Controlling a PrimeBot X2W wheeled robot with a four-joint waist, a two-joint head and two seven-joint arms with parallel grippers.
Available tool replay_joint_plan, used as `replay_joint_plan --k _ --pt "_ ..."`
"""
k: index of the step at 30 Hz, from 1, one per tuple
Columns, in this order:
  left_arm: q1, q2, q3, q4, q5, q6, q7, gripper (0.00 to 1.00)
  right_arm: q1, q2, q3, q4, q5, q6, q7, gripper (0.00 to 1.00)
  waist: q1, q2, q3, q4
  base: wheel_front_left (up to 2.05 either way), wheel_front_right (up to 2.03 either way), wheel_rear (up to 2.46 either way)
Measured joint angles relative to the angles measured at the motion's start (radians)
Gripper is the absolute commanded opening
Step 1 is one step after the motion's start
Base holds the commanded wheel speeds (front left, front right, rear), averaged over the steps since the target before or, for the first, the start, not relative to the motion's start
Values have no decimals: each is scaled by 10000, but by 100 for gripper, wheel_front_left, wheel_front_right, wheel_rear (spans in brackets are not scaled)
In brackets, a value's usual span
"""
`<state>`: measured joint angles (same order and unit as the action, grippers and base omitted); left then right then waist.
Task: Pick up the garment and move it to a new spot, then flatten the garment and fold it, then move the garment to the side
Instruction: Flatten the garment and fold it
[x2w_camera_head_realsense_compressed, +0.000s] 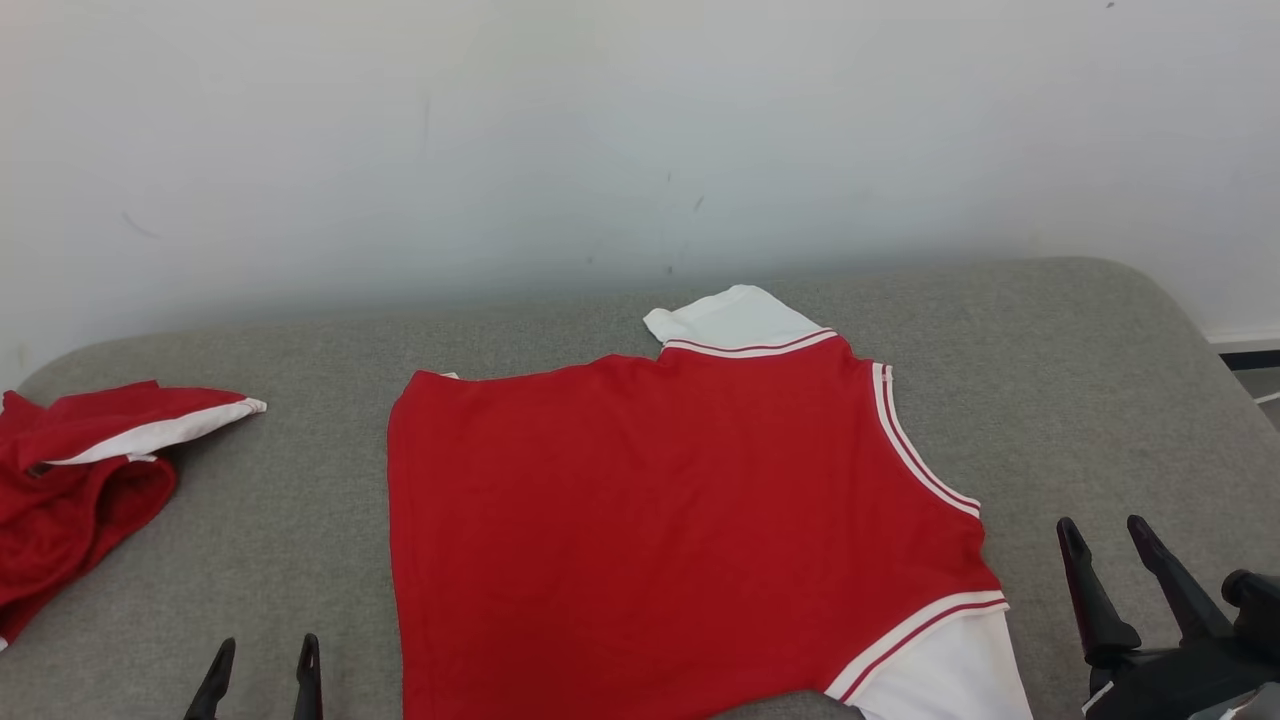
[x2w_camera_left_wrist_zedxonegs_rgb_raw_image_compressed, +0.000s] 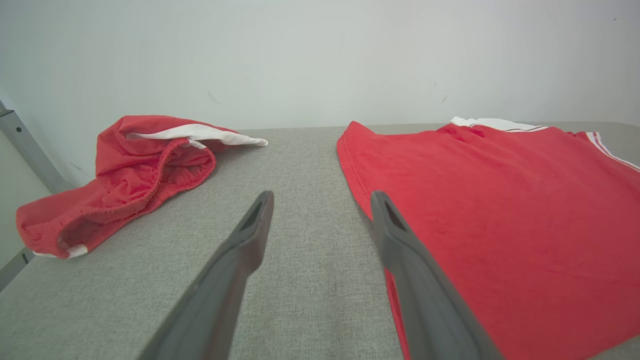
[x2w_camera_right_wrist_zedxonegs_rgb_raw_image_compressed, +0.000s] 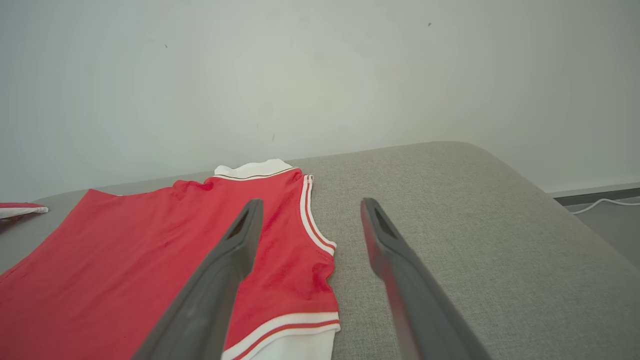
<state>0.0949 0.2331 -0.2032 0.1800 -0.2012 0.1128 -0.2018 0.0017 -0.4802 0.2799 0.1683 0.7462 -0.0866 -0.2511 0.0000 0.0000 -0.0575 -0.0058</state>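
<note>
I see red fabric shirt with white sleeves (x2w_camera_head_realsense_compressed: 650, 520) flat on grey fabric-covered table (x2w_camera_head_realsense_compressed: 300, 520); left gripper (x2w_camera_head_realsense_compressed: 268, 643), right gripper (x2w_camera_head_realsense_compressed: 1103, 524) both spread wide, empty.

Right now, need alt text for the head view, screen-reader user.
A red shirt with white sleeves lies spread flat in the middle of a grey padded surface against a white wall. A crumpled red garment sits at the left edge. The left claw and right claw, at the bottom corners, are open and empty.

Grey surface (x2w_camera_head_realsense_compressed: 300, 500) bare between shirt (x2w_camera_head_realsense_compressed: 650, 520), shorts (x2w_camera_head_realsense_compressed: 70, 480); wall (x2w_camera_head_realsense_compressed: 600, 150) perhaps close.
</note>
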Motion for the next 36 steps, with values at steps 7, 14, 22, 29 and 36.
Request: replay_joint_plan --k 7,14,22,29,36 --pt "2 -4 -15 -343 -42 -33 349 100 50 0 -69 8 8 184 -2 100 0 0 -42 44 0 0 0" --pt "33 -54 -52 -447 -119 -31 698 100 121 15 -104 161 19 253 -15 100 0 0 -97 67 0 0 0" --pt "30 27 -40 -460 -217 -144 1101 100 131 -13 -54 242 2 341 -15 100 0 0 -146 135 0 0 0" --pt "30 63 -207 -420 -422 -468 1697 100 294 -54 186 314 2 341 332 100 0 0 -217 217 0 0 0" --pt "45 21 -562 -330 -917 -1016 2445 100 341 -140 506 336 33 355 1124 100 0 0 -97 250 0 0 0"
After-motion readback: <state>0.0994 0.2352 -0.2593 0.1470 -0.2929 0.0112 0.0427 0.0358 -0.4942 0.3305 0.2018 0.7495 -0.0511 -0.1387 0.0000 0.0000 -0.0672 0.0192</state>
